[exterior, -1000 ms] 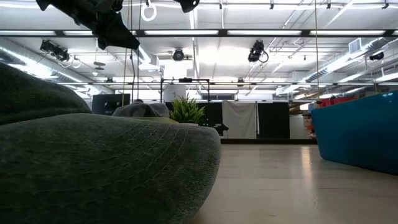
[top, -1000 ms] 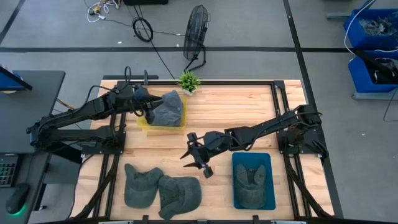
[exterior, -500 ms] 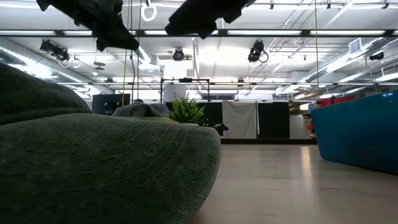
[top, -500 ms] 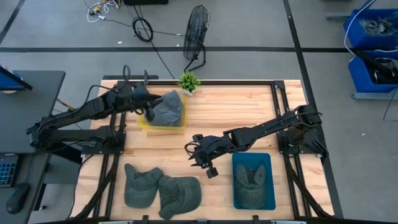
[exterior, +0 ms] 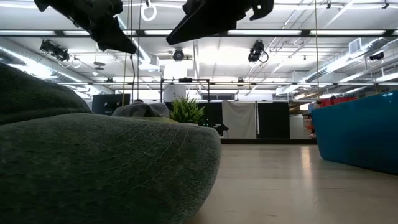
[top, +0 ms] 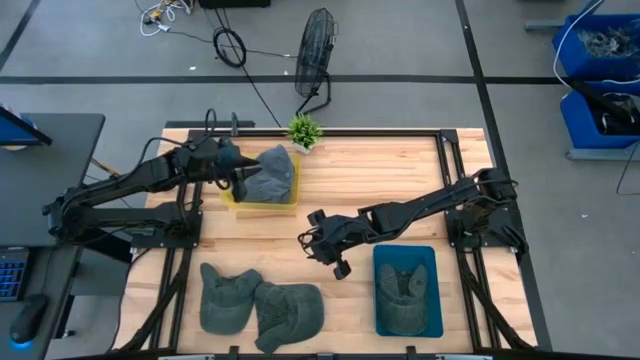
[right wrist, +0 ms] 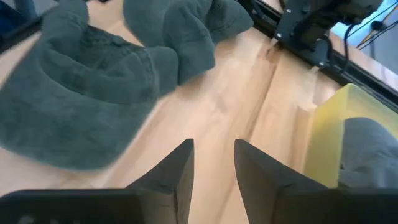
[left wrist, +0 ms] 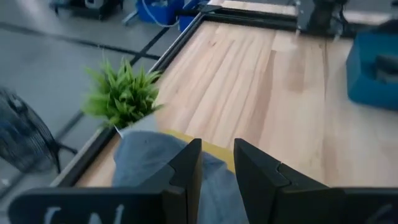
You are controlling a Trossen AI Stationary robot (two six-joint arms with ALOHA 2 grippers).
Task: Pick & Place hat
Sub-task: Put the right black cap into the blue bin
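Right gripper is hovering open, empty, above bare table; the high view is showing this too. Left gripper is hovering part open at the grey hat in the yellow bin.

1. Place was a robotics lab / industrial test bay, not a home or office.
2. Wooden bench sat in a black metal frame with two dark robot arms bolted on, one per side.
3. Floor was bare grey concrete with dark taped or painted lines; loose cables ran across it.
4. Floor fan stood behind the bench; blue storage bins of parts sat on the right.
5. Low view showed an open ceiling with strip lights, exposed ducts and ceiling-mounted cameras.
6. Black curtain partitions stood at the back.
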